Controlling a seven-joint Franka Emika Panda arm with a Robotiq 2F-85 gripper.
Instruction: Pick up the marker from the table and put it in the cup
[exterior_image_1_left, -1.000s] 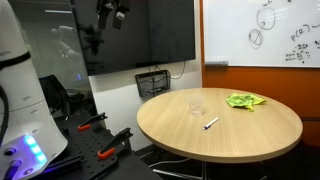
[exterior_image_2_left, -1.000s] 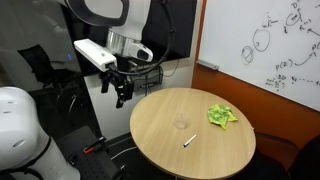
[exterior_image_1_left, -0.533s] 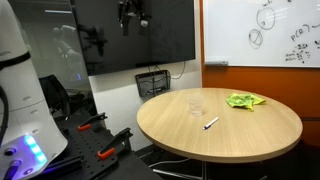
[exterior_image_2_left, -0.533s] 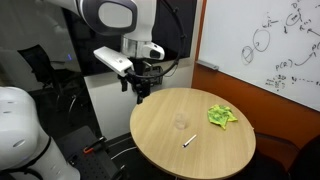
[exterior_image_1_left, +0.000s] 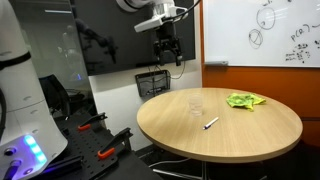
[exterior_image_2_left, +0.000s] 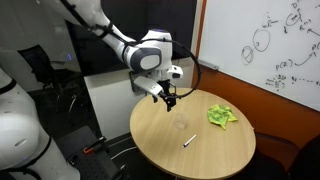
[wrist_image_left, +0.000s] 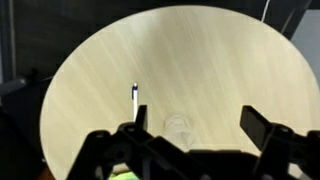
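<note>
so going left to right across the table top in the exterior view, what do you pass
cup -> marker -> green cloth

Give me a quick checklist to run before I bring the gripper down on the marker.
1. Gripper open and empty: ok, fingers spread wide in the wrist view.
2. Marker in sight, lying flat on the table: ok.
3. Marker apart from the cup: ok.
4. Cup upright: ok.
5. Green cloth away from the marker: ok.
6. Gripper lined up over the marker: not ok, it hangs high over the cup.
</note>
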